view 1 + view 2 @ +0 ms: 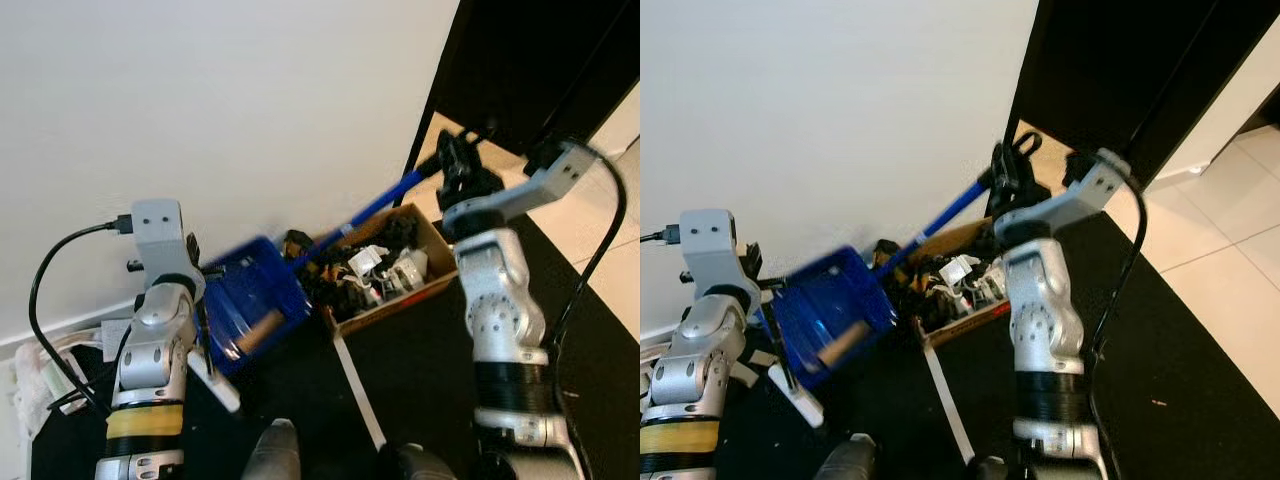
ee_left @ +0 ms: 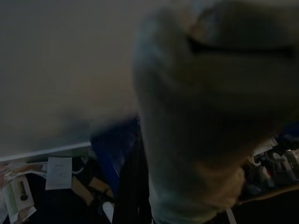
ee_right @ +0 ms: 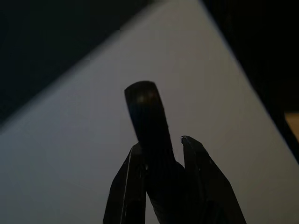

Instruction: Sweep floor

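A blue dustpan (image 1: 245,295) hangs tilted above the black floor by the white wall, blurred, with a brown scrap (image 1: 261,329) lying in it. My left gripper (image 1: 205,340) is by a white stick (image 1: 224,388); in the left wrist view one black finger (image 2: 133,186) lies along the blue pan (image 2: 112,154). The dustpan's blue shaft (image 1: 370,215) slants from the pan's far side up to the right. My right gripper (image 1: 455,165) is shut on the shaft's black top end (image 3: 147,116).
An open cardboard box (image 1: 432,243) crammed with small clutter sits on the floor against the wall, between my arms. A white strip (image 1: 358,390) lies on the black mat. Papers (image 1: 40,370) lie at the left. A dark doorway (image 1: 540,60) and pale tiles (image 1: 600,250) are at the right.
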### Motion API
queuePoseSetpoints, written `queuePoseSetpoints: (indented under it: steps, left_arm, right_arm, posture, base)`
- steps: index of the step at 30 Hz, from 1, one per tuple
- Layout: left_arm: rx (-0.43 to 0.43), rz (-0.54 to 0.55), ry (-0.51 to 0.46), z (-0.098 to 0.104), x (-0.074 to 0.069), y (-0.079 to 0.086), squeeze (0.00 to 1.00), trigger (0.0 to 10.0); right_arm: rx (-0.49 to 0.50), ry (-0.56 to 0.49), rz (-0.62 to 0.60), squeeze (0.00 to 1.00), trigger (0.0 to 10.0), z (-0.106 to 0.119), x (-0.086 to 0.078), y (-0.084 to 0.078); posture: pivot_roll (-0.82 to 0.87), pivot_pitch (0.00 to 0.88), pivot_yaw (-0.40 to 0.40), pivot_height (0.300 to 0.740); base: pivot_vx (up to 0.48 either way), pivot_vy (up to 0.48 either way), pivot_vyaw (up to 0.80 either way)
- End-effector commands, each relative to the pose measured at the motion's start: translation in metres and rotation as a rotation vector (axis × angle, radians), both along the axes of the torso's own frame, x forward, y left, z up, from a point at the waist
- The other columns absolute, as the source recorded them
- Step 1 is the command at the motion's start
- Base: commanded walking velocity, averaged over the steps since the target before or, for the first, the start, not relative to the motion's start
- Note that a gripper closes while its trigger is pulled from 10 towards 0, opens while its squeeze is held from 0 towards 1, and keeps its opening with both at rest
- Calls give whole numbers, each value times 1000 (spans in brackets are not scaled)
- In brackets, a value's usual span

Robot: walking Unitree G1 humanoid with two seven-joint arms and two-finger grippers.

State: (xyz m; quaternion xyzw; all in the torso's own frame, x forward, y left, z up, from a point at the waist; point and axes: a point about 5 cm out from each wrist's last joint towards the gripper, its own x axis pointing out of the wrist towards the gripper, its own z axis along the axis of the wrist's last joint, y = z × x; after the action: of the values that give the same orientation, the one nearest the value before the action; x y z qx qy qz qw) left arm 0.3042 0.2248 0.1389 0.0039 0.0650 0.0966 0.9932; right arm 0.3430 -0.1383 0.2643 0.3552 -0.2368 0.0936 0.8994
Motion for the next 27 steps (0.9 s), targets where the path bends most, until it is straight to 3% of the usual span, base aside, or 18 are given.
queuePoseSetpoints:
  steps: [1,2,3,5,7,8,11,13,16,17,19,20,21,25,27]
  left_arm:
    - [18,11,-10,1,-1,3,0,10000]
    - [18,11,-10,1,-1,3,0,10000]
    - [17,11,-10,1,-1,3,0,10000]
    - [17,11,-10,1,-1,3,0,10000]
    - [15,11,-10,0,0,3,0,10000]
    - [15,11,-10,0,0,3,0,10000]
    - [11,7,-9,-1,1,1,0,10000]
    - [11,7,-9,-1,1,1,0,10000]
    - [9,3,-4,-3,0,1,0,10000]
    - [9,3,-4,-3,0,1,0,10000]
    - [10,-2,5,-5,0,1,0,10000]
    - [10,-2,5,-5,0,1,0,10000]
    - [13,-13,14,-7,0,-1,0,10000]
    - [12,-20,17,-8,1,-2,0,10000]
    - [15,-40,21,-9,5,-6,0,10000]
  right_arm:
    - [53,-62,-72,0,10000,16,-1,-21]
    - [53,-62,-72,0,10000,16,-1,-21]
    - [43,-79,-104,0,10000,24,1,-31]
    - [43,-79,-104,0,10000,24,1,-31]
    - [28,-112,-163,0,10000,42,2,-52]
    - [28,-112,-163,0,10000,42,2,-52]
    - [-3,-162,-269,0,10000,66,-1,-82]
    - [-3,-162,-269,0,10000,66,-1,-82]
    - [-100,-177,-403,0,10000,77,-9,-103]
    - [-100,-177,-403,0,10000,77,-9,-103]
    - [-214,-203,-548,0,10000,86,-23,-122]
    - [-214,-203,-548,0,10000,86,-23,-122]
    - [-336,-253,-668,0,10000,96,-35,-132]
    - [-387,-283,-706,0,10000,101,-40,-133]
    - [-534,-361,-753,0,10000,110,-39,-117]
  posture:
    - [257,116,-5,740]
    - [257,116,-5,740]
    - [257,115,-5,740]
    - [257,115,-5,740]
    - [251,111,-7,740]
    - [251,111,-7,740]
    - [246,106,-9,740]
    - [246,106,-9,740]
    - [239,104,-6,740]
    - [239,104,-6,740]
    - [231,106,2,740]
    - [231,106,2,740]
    - [226,105,9,740]
    - [226,105,9,740]
    - [222,104,21,740]
  base:
    - [0,0,0]
    - [0,0,0]
    - [0,0,0]
    - [0,0,0]
    - [0,0,0]
    - [0,0,0]
    - [0,0,0]
    - [0,0,0]
    - [0,0,0]
    - [0,0,0]
    - [0,0,0]
    - [0,0,0]
    - [0,0,0]
    - [0,0,0]
    - [0,0,0]
